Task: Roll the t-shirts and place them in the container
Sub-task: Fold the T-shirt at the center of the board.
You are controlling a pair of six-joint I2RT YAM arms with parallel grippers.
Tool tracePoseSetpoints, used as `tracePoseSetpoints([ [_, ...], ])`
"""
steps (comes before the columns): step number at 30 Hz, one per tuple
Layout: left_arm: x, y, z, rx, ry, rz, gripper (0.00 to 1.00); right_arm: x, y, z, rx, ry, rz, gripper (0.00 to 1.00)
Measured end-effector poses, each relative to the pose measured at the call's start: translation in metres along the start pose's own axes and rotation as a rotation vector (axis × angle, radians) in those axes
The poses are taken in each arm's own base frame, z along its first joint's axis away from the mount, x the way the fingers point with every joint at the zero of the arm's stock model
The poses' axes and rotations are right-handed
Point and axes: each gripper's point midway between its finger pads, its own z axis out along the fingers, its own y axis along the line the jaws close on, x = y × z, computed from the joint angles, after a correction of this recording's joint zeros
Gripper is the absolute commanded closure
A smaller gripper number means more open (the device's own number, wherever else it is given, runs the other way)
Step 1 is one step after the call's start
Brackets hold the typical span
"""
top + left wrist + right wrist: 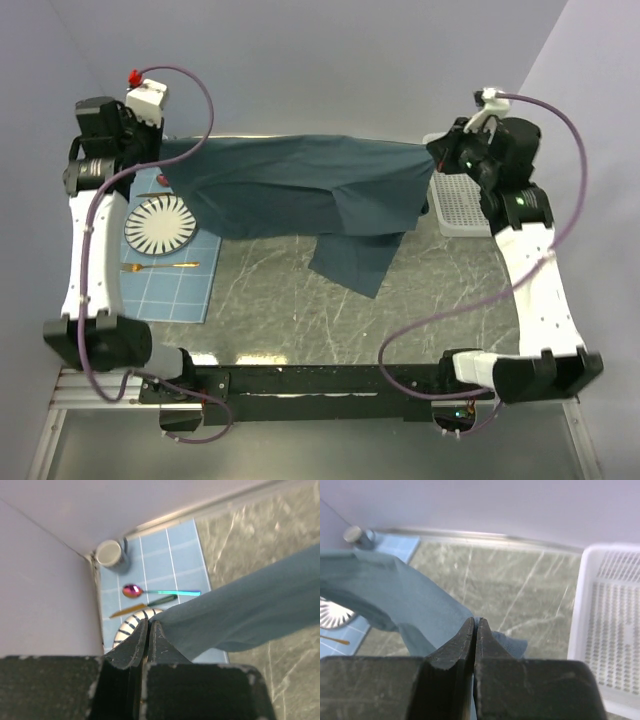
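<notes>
T-shirt (300,185), dark slate-blue, hangs stretched between both arms over the far half of the desk (290,310). Its lower edge sags, and one flap droops toward the desk's middle; whether it touches, can't tell. Left claw (148,622) pinched together on the shirt's left edge, above the striped plate (165,222) and checked placemat (190,285). Right claw (475,621) clamped on the right edge, near the white perforated tray (458,205).

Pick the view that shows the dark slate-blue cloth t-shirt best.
Top external: the whole dark slate-blue t-shirt hangs stretched between the left gripper and right gripper, one flap drooping. Each wrist view shows only a pinched edge and nearby cloth.
</notes>
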Motion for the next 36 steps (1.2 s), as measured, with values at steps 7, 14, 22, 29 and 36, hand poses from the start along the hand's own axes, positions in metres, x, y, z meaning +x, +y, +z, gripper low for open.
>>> tracePoseSetpoints([
  [7,-0.03,-0.004,-0.072,-0.09,-0.216,0.024,0.99,-0.049,0.025,-0.081,-0.001,-0.209,-0.083,1.0],
  [14,-0.06,-0.01,-0.164,-0.193,-0.455,0.059,0.99,-0.085,0.056,-0.182,-0.005,-0.408,-0.158,1.0],
  [22,-0.098,-0.017,-0.253,-0.266,-0.69,0.084,0.99,-0.125,0.096,-0.312,-0.021,-0.69,-0.243,1.0],
  [29,-0.11,-0.019,-0.251,-0.235,-0.715,0.087,0.99,-0.14,0.102,-0.337,-0.006,-0.756,-0.295,1.0],
  [36,-0.071,-0.025,-0.153,-0.093,-0.508,0.056,0.99,-0.095,0.063,-0.232,0.028,-0.536,-0.295,1.0],
])
